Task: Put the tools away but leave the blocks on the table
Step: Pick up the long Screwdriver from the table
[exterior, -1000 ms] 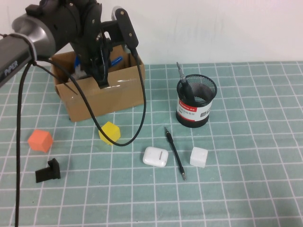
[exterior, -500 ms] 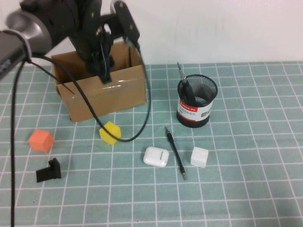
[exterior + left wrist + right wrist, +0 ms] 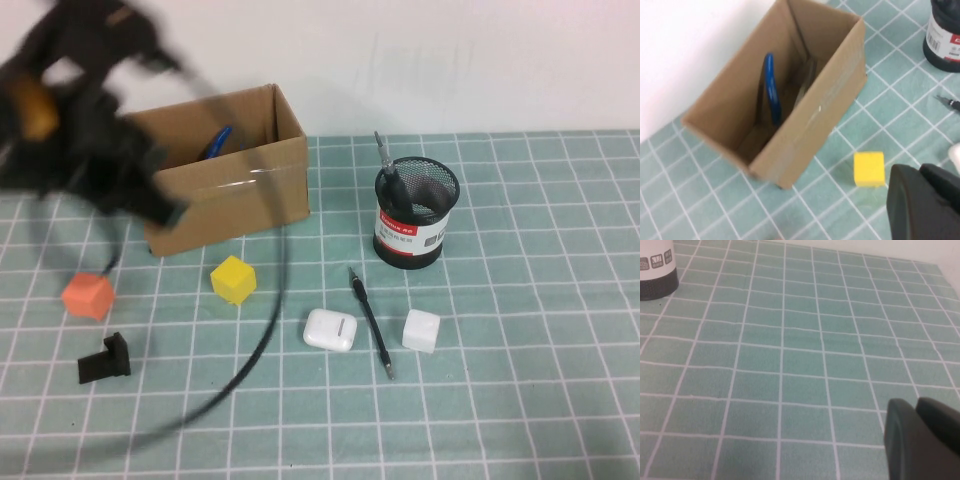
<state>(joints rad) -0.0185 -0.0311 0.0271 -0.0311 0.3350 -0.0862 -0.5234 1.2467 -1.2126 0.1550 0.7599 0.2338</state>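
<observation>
The left gripper [image 3: 925, 200] hangs with its fingers pressed together and nothing between them, above the table's left side in front of the open brown cardboard box [image 3: 225, 195]; in the high view the left arm is only a dark smear. Inside the box stand the blue-handled pliers [image 3: 771, 90], beside what may be another tool. The thin black pen-like tool with a metal tip [image 3: 370, 322] lies well to the right of that gripper on the teal-green gridded table [image 3: 520, 400], between the white rounded earbud case [image 3: 330, 330] and the white cube [image 3: 421, 332]. A black-handled screwdriver [image 3: 384, 160] leans in the black mesh pen cup [image 3: 414, 215]. The yellow cube [image 3: 232, 279] and orange cube [image 3: 87, 296] sit before the box. The right gripper [image 3: 922, 437] is closed, empty, over bare cloth.
</observation>
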